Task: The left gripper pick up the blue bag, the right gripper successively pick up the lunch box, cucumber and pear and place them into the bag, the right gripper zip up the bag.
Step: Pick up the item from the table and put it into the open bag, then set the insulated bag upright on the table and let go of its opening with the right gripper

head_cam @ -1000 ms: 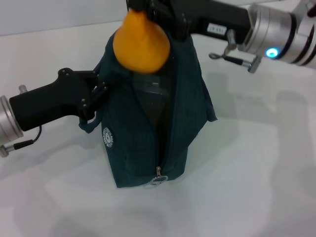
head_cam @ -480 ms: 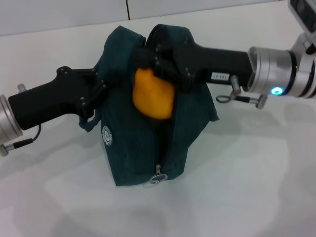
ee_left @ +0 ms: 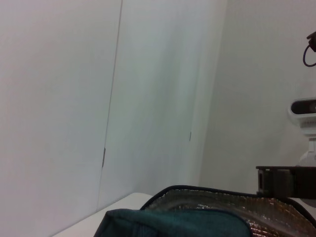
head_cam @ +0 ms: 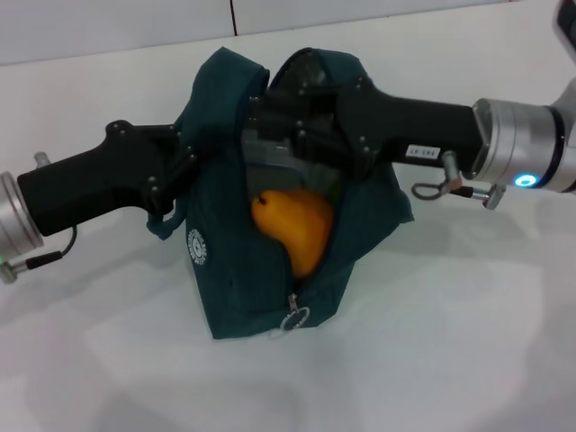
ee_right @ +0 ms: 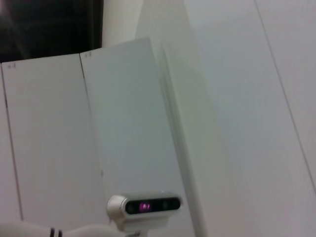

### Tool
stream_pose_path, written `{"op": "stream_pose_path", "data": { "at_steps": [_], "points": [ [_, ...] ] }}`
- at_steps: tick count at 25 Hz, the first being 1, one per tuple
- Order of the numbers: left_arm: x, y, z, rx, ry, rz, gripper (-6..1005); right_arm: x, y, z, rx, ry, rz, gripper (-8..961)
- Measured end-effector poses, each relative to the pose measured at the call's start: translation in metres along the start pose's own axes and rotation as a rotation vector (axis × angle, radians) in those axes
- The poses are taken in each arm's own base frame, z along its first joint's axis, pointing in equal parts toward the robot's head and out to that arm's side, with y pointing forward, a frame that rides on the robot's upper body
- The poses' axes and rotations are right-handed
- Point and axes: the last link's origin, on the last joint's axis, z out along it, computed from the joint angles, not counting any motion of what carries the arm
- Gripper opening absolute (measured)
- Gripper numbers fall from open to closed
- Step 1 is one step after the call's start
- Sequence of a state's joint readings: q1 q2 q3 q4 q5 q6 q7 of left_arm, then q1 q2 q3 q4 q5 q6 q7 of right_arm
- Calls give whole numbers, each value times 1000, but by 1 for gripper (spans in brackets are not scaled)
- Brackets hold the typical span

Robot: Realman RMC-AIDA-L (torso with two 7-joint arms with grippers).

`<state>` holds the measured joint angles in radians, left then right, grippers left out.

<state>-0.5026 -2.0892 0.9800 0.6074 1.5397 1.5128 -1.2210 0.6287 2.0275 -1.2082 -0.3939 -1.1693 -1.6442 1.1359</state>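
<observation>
At frame centre, the pear (head_cam: 295,227) sits inside the blue bag (head_cam: 355,229) (zipper undone); left gripper (head_cam: 184,162) clenches its edge, right gripper (head_cam: 279,112) grip unclear.

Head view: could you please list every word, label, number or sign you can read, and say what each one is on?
None can be read.
Round white logo on the bag: ring of print, too small to read.
White label on the right arm: dark characters, blurred.
Wrist views: no text.
</observation>
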Motion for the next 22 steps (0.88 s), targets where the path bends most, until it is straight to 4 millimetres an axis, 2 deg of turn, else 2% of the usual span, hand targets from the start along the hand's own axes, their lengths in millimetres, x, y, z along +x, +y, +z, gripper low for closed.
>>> {"op": "stream_pose_path", "data": {
  "at_steps": [9, 16, 22],
  "points": [
    [2, -1, 1, 1, 3, 3, 61, -11, 6, -28, 76, -163, -72, 342],
    [2, -2, -2, 12, 12, 1, 61, -10, 19, -51, 72, -147, -99, 488],
    [1, -1, -6, 16, 12, -2, 61, 4, 30, -94, 130, -39, -31, 490]
  ]
}}
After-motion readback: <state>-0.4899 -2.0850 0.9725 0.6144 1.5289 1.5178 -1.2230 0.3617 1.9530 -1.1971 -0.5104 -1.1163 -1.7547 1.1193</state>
